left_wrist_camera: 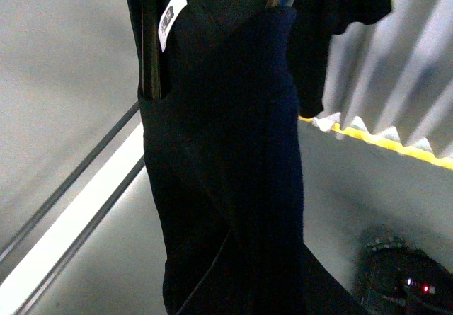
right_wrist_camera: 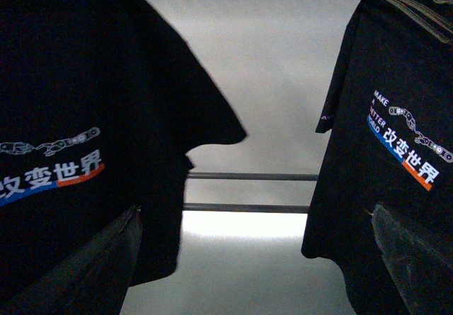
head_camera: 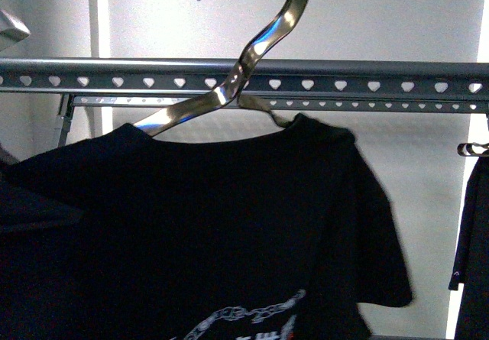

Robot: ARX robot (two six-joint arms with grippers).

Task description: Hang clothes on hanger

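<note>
The clothes (head_camera: 229,225), a black T-shirt with a white chain print, hang on a shiny silver coat hanger (head_camera: 260,46). The coat hanger's hook is raised above the hanger (head_camera: 359,74), the dark grey rail with heart-shaped holes. My left gripper is shut on the clothes; the black fabric (left_wrist_camera: 226,187) fills the left wrist view and hides the jaws. A white label (left_wrist_camera: 172,16) shows on the fabric. My right gripper (right_wrist_camera: 255,258) is open and empty. Its fingers (right_wrist_camera: 99,258) stand wide apart, in the gap beside the printed shirt front (right_wrist_camera: 64,117).
A second black printed T-shirt (right_wrist_camera: 396,159) hangs at the right end of the rack and also shows in the front view (head_camera: 474,241). Two low horizontal bars (right_wrist_camera: 248,191) run behind. On the floor are a yellow line (left_wrist_camera: 386,144) and a dark device with a red light (left_wrist_camera: 407,279).
</note>
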